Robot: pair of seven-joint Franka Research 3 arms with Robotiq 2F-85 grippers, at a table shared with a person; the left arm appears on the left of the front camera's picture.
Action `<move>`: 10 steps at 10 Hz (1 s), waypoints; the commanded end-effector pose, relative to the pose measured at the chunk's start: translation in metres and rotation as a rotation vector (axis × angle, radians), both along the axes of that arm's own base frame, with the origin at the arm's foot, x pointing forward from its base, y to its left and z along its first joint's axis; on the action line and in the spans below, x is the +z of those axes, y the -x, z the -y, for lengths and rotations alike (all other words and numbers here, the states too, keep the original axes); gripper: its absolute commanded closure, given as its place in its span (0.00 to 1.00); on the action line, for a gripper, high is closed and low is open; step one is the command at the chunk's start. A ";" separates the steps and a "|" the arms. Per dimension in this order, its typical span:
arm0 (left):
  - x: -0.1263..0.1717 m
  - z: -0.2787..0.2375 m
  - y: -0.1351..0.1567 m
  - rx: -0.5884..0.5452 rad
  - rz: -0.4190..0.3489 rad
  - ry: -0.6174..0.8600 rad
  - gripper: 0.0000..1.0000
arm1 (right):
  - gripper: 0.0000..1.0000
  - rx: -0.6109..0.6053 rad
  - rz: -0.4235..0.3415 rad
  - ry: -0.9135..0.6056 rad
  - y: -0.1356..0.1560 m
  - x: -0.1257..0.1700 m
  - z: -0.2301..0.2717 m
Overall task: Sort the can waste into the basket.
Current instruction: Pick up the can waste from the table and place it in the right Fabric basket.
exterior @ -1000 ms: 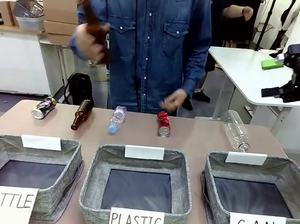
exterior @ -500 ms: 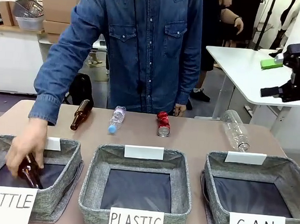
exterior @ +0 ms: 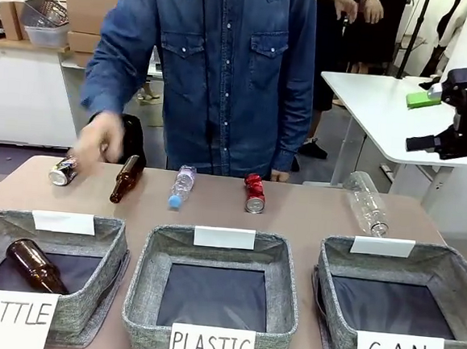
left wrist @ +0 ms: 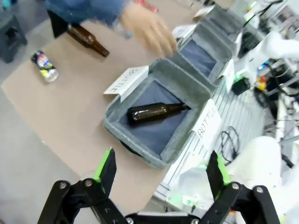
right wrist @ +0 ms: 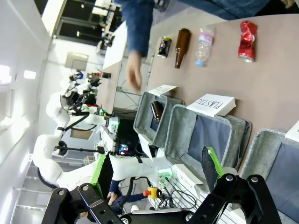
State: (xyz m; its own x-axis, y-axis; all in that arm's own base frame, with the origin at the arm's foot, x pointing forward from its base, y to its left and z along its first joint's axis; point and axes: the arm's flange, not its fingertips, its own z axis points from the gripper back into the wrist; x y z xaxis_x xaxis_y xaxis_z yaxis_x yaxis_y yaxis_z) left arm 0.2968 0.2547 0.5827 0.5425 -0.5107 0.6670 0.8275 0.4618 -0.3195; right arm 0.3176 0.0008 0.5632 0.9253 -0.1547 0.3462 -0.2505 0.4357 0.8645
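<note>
Along the far edge of the table [exterior: 310, 223], listed left to right.

1. Dark printed can [exterior: 62, 171]: laid on its side at the far left, near a brown bottle [exterior: 126, 178]. A person's hand [exterior: 99, 137] is seen blurred just above it; whether anything is gripped cannot be told.
2. Red can [exterior: 255, 193]: laid on its side near the middle, apparently crumpled.
3. Basket marked CAN [exterior: 444, 268]: set at the near right, with no can in it.

Handling, judged for both cans: light, thin-walled, easily crushed, smooth and apt to roll. A gentle hold across the round body at mid-length is advised.

Left gripper [left wrist: 161, 173]: jaws spread wide, nothing held. Right gripper [right wrist: 156, 170]: jaws spread wide, nothing held.
</note>
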 end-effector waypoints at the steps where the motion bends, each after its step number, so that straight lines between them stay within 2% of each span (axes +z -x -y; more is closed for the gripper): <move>1: -0.010 0.040 -0.046 0.023 -0.135 -0.143 0.00 | 0.00 0.008 0.030 -0.017 -0.004 0.000 -0.002; 2: -0.020 0.064 -0.074 0.056 -0.194 -0.230 0.00 | 0.00 0.008 0.030 -0.017 -0.004 0.000 -0.002; 3: -0.031 0.086 -0.100 0.161 -0.225 -0.325 0.00 | 0.00 0.008 0.030 -0.017 -0.004 0.000 -0.002; 4: -0.044 0.103 -0.125 0.329 -0.200 -0.436 0.00 | 0.00 0.008 0.030 -0.017 -0.004 0.000 -0.002; 5: -0.061 0.122 -0.150 0.397 -0.177 -0.515 0.00 | 0.00 0.008 0.030 -0.017 -0.004 0.000 -0.002; 8: -0.114 0.175 -0.203 0.244 -0.161 -0.645 0.00 | 0.00 0.008 0.030 -0.017 -0.004 0.000 -0.002; 9: -0.132 0.190 -0.222 0.249 -0.138 -0.678 0.00 | 0.00 0.008 0.030 -0.017 -0.004 0.000 -0.002; 10: -0.155 0.201 -0.244 0.230 -0.143 -0.651 0.00 | 0.00 0.008 0.030 -0.017 -0.004 0.000 -0.002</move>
State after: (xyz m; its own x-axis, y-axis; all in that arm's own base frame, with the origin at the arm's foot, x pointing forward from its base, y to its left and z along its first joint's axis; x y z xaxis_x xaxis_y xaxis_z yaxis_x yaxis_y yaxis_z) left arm 0.5203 0.0526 0.4304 0.7378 -0.6512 0.1775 0.6644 0.7470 -0.0213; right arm 0.3179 0.0009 0.5629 0.9256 -0.1543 0.3456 -0.2498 0.4369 0.8641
